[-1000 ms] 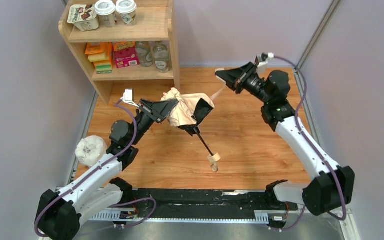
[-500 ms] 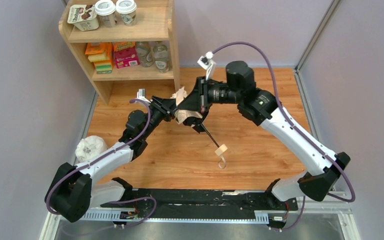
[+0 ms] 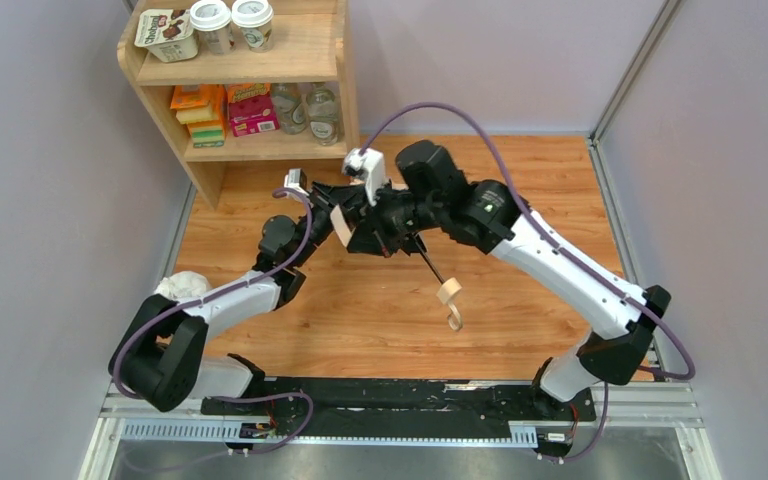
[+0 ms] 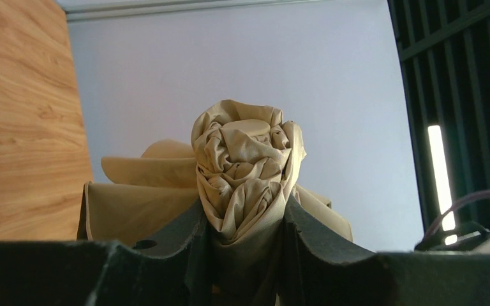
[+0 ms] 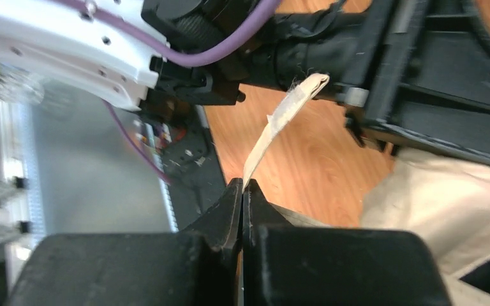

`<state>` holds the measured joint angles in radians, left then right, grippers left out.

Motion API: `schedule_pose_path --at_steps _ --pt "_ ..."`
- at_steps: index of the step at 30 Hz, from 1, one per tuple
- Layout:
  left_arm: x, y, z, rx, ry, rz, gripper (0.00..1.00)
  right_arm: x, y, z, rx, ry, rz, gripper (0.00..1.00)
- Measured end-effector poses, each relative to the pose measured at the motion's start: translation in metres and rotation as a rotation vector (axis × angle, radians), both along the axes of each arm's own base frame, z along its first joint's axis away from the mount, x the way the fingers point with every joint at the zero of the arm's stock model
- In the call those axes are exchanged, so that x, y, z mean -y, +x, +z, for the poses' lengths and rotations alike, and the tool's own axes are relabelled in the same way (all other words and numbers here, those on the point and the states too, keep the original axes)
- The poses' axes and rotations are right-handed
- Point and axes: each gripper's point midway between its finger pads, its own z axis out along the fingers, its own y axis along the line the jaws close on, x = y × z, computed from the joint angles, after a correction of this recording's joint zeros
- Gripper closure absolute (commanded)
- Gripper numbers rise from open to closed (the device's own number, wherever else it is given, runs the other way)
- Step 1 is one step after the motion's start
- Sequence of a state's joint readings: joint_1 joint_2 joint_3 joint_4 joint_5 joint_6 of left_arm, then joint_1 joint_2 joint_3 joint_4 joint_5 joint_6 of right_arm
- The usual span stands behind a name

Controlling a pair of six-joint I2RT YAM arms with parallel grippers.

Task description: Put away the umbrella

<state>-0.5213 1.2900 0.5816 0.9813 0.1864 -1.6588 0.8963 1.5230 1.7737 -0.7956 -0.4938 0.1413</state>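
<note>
1. Your left gripper is squeezing the umbrella by its bunched canopy.
2. Your right gripper is pinching the strap, jaws pressed together.
3. The umbrella is hanging between both arms over the table.

One wooden shelf stands on the one bench.

- **Shelf's top board:** one printed tub and two lidded paper cups.
- **Board below:** two clear bottles, and one pink box with one orange box lying on it. Left of these is one stack of what look like three orange and yellow packs, though the exact number is hard to tell.
- **In front of the shelf:** one umbrella, with one black shaft, one wooden handle and one strap.
- **Further in front, to the shelf's left:** one white bag.

There are two arms, the left arm and the right arm. They carry two grippers, the left gripper and the right gripper.
</note>
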Motion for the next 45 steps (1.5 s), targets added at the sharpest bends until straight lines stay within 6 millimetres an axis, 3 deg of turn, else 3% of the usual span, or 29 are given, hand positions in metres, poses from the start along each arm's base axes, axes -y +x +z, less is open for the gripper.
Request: schedule_pose_path --at_steps 5,7,10,11,16,19,24,28,30,32,33,35,37,39,42,45 --pt "0.004 0.001 0.006 0.002 -0.062 -0.034 1.00 -0.020 -0.004 -0.052 0.153 -0.222 0.013 0.98" --pt "0.003 -0.002 0.013 0.023 -0.082 -0.041 1.00 -0.020 0.001 -0.071 0.201 -0.308 -0.010 0.88" --pt "0.001 -0.005 0.021 0.043 -0.102 -0.045 1.00 -0.010 0.019 -0.080 0.261 -0.385 -0.092 0.64" --pt "0.001 -0.005 0.023 0.046 -0.107 -0.043 1.00 -0.007 0.023 -0.079 0.270 -0.397 -0.118 0.55" --pt "-0.005 -0.003 0.034 0.071 -0.136 -0.008 1.00 -0.005 0.029 -0.048 0.288 -0.363 -0.179 0.30" --pt "-0.007 -0.003 0.044 0.106 -0.148 0.003 1.00 -0.004 0.018 -0.030 0.284 -0.318 -0.183 0.27" --pt "-0.003 -0.002 0.065 0.196 -0.154 0.002 1.00 0.015 -0.005 0.001 0.252 -0.244 -0.206 0.21" --pt "0.002 0.002 0.076 0.262 -0.127 0.010 1.00 0.050 -0.013 0.044 0.248 -0.122 -0.322 0.00" --pt "0.004 0.005 0.080 0.284 -0.117 0.015 1.00 0.081 -0.012 0.069 0.257 -0.037 -0.434 0.00" --pt "0.006 0.007 0.083 0.306 -0.105 0.018 1.00 0.119 -0.006 0.085 0.253 0.040 -0.575 0.00" --pt "0.008 0.007 0.085 0.317 -0.101 0.017 1.00 0.147 0.004 0.092 0.233 0.090 -0.690 0.00" --pt "0.009 0.007 0.091 0.341 -0.097 0.017 1.00 0.198 0.027 0.091 0.195 0.142 -0.914 0.00" --pt "0.009 0.006 0.099 0.368 -0.095 0.020 1.00 0.252 0.051 0.076 0.145 0.167 -1.161 0.00" --pt "0.009 0.005 0.107 0.396 -0.096 0.025 1.00 0.276 0.065 0.050 0.072 0.169 -1.283 0.00" --pt "0.008 0.003 0.114 0.420 -0.104 0.029 1.00 0.272 0.090 -0.010 -0.147 0.196 -1.301 0.00" --pt "0.007 0.003 0.116 0.425 -0.108 0.029 1.00 0.242 0.110 -0.069 -0.455 0.317 -1.227 0.00"
